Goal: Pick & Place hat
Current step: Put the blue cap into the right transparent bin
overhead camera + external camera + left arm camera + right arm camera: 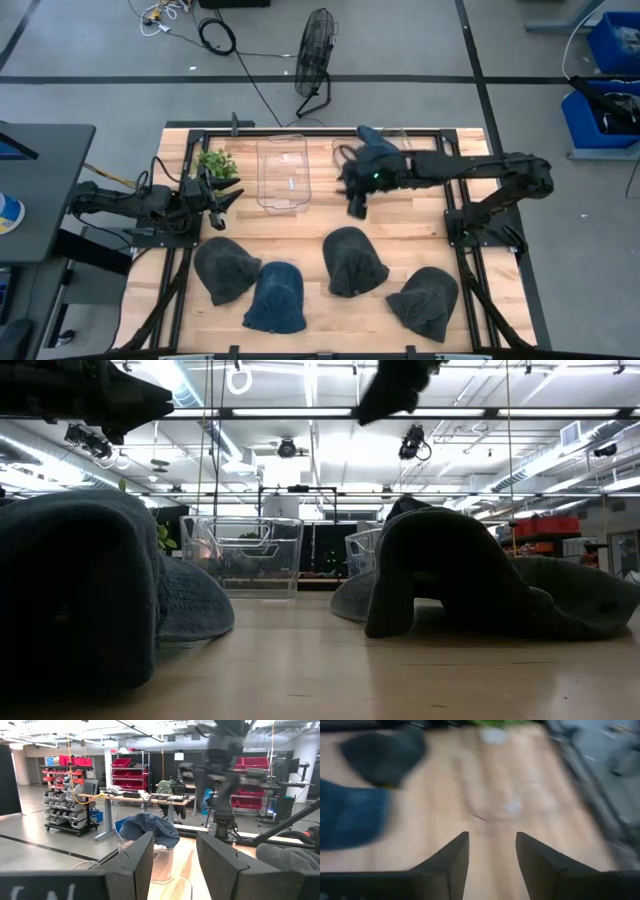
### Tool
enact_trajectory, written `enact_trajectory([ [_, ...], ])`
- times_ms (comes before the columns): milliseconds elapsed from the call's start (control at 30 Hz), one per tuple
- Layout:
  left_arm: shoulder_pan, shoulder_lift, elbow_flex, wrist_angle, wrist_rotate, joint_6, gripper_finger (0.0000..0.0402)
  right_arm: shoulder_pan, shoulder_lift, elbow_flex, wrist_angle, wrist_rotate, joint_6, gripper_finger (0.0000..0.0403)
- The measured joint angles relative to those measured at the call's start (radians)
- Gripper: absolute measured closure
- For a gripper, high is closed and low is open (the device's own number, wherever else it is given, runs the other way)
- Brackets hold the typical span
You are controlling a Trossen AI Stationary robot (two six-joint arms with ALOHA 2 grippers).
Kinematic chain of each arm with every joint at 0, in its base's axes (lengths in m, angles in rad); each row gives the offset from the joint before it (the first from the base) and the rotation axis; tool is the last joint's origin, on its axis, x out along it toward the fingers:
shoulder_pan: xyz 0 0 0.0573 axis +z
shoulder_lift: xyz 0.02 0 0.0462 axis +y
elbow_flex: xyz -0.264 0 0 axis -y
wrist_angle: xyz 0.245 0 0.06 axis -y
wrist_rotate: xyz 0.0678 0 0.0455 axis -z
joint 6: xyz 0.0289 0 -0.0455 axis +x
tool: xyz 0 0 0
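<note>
Right gripper (354, 205) fingers (451, 857) spread, empty, above the bare table (400, 225).

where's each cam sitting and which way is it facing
High view: overhead, straight down on the table; both arms show, with five hats.
Low view: table height, looking level past hats into the room; arms at top.
Left wrist view: left arm, facing across at the right arm; open left end effector.
Right wrist view: right arm, facing down at the table; open right end effector.
Shared: high and left wrist views show the blue hat in a bin.
</note>
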Motion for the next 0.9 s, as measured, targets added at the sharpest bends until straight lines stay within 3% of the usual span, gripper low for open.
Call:
enact_trajectory([
  [267,0.000,0.000,0.000,0.000,0.000,-0.047,0.0248,0.132,0.158,-0.002,0.256,-0.183,0.088,0.0234],
  [467,0.000,0.000,0.000,0.000,0.040,-0.047,0.0248,0.213,0.258,-0.002,0.405,-0.248,0.120,0.0234],
  [633,-0.002,0.012,0.000,0.007,0.242,-0.090,0.0248,0.252,0.319,0.027,0.427,-0.241,0.120,0.0234],
  [767,-0.002,0.050,0.000,0.016,0.266,-0.125,0.0248,0.255,0.376,0.040,0.458,-0.168,0.120,0.0234],
  [900,-0.001,0.087,0.001,0.046,0.266,-0.131,0.0248,0.240,0.434,0.036,0.424,-0.161,0.124,0.0234],
])
